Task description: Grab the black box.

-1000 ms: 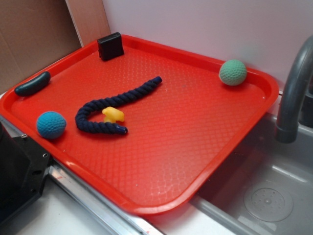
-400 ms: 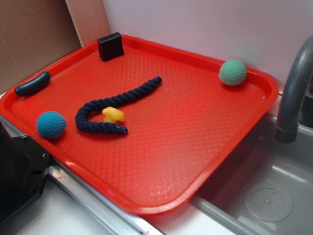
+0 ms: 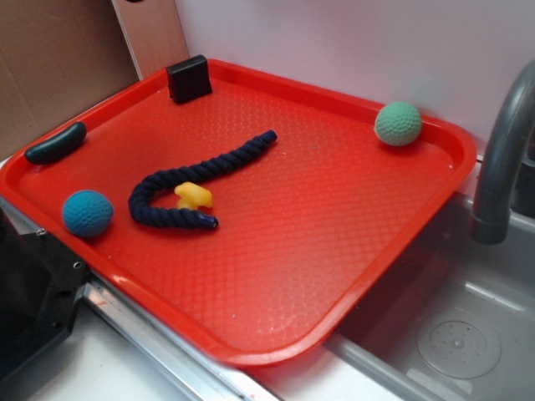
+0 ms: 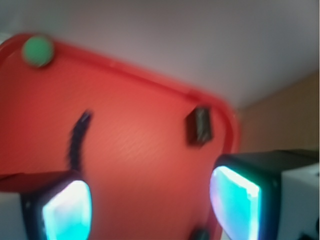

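Observation:
The black box (image 3: 188, 78) stands at the far left corner of the red tray (image 3: 451, 159), against its rim. In the blurred wrist view the box (image 4: 200, 125) lies ahead and slightly right of my gripper (image 4: 150, 205). The gripper is open and empty, high above the tray (image 4: 150, 75), its two cyan-lit fingers wide apart at the bottom of that view. The gripper does not show in the exterior view.
On the tray lie a dark navy rope (image 3: 201, 180), a yellow piece (image 3: 193, 196), a blue knitted ball (image 3: 87, 213), a green knitted ball (image 3: 398, 124) and a dark sausage-shaped object (image 3: 55, 144). A grey faucet (image 3: 501, 159) and sink (image 3: 451, 334) are at the right.

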